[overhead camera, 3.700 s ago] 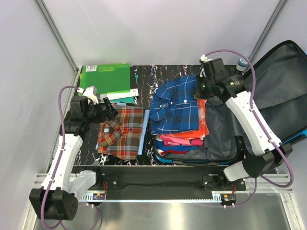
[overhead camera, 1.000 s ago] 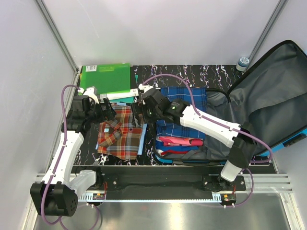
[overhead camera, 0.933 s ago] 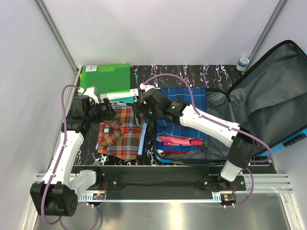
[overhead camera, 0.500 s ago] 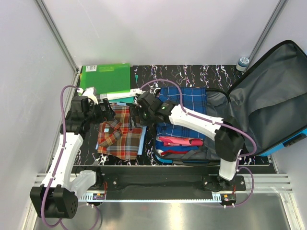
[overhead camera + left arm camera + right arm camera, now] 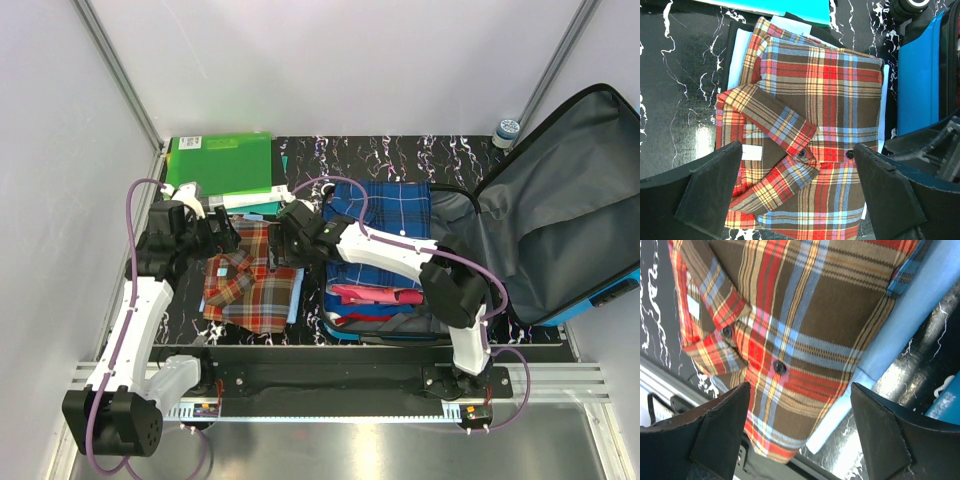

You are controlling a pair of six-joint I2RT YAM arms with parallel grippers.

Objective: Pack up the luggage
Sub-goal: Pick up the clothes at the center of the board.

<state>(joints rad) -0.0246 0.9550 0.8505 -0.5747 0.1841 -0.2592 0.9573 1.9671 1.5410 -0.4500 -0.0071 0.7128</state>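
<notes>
**Crowding over one shirt, beside the open case**

You have both arms on the same garment. The left gripper [image 5: 225, 232] hovers above the plaid shirt [image 5: 250, 280] with its fingers spread as wide as they go, holding nothing. The right gripper [image 5: 287, 245] reaches across from the far side to the shirt's right edge. Its fingers also stand apart, with only cloth below them.

The luggage [image 5: 570, 190] lies open on the right half of the table, lid leaning back, with folded clothes stacked in its base and a blue check shirt [image 5: 385, 215] on top.

Watch three things:

- **Wrist contact:** the two wrists are near each other, so a move inward by either could knock them together.
- **A shallow pinch:** the right fingers sit at the folded edge, over a pale blue layer [image 5: 890, 355] under the shirt. A shallow grip may take one ply and let the fold fall open, or drag that layer along.
- **The stack and the wall:** your right forearm crosses the packed stack, so a careless lift could rumple it. The carry must also clear the blue wall of the case [image 5: 917, 85] just beside the shirt.

The table [image 5: 400, 155] is black with white veining and looks glossy, so cloth may slide on it. Green folders [image 5: 220, 165] sit at the back left and a bottle [image 5: 508, 130] at the back right corner. Pale panels on metal posts close the cell in.
</notes>
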